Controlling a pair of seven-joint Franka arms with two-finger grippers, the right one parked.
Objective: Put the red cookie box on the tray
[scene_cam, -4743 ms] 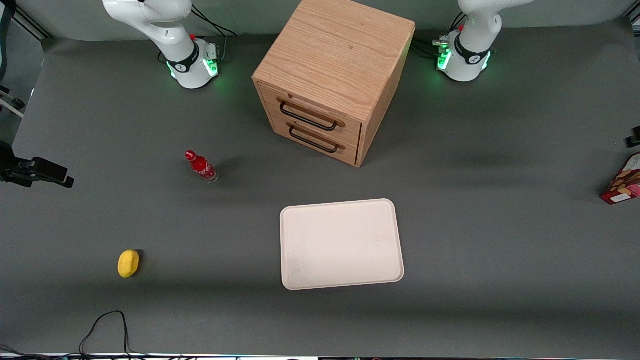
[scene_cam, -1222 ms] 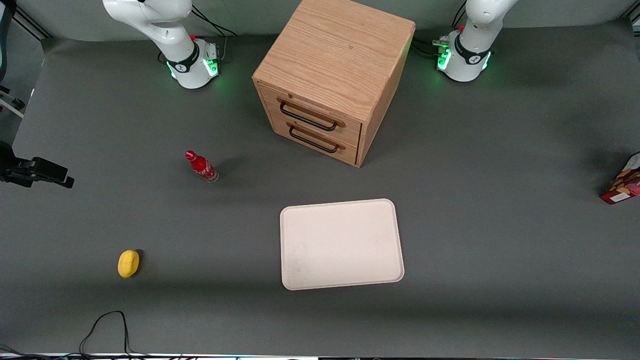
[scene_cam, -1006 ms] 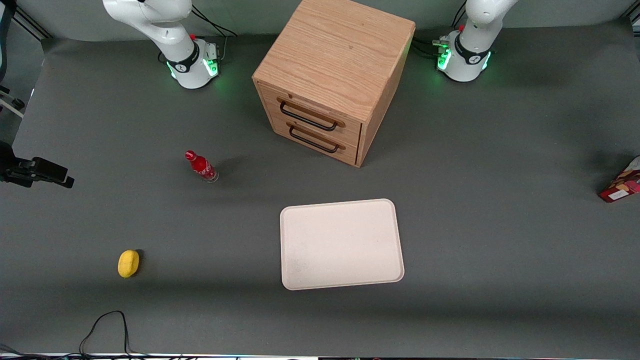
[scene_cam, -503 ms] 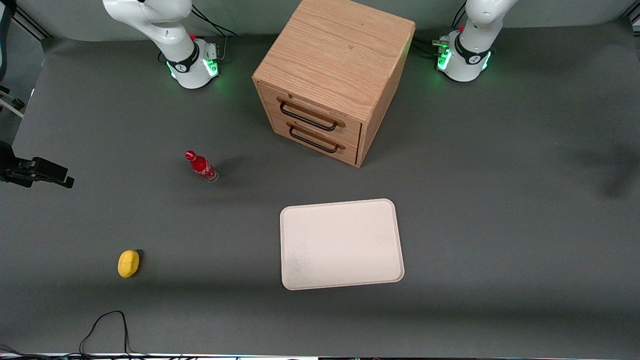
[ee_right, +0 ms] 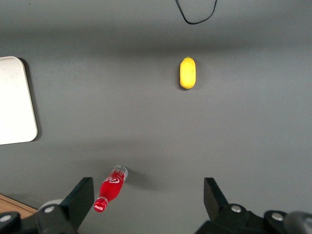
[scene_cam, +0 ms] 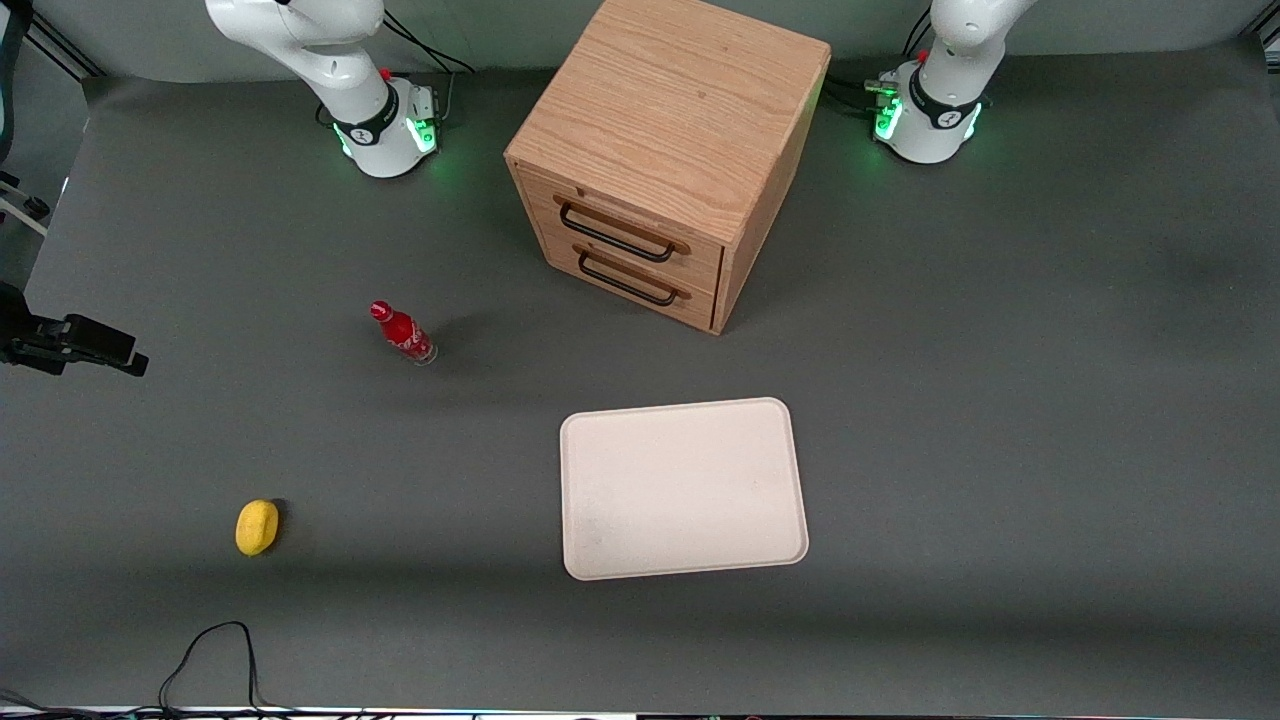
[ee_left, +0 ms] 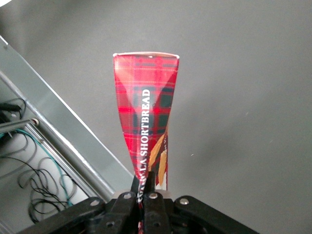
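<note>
Above gray table [ee_left: 243, 73], tool [ee_left: 144, 191] clamped on red cookie box [ee_left: 146, 102]; tray [scene_cam: 683, 487] bare.

The hand [ee_left: 144, 187] hangs raised, fingers clamped together.
</note>
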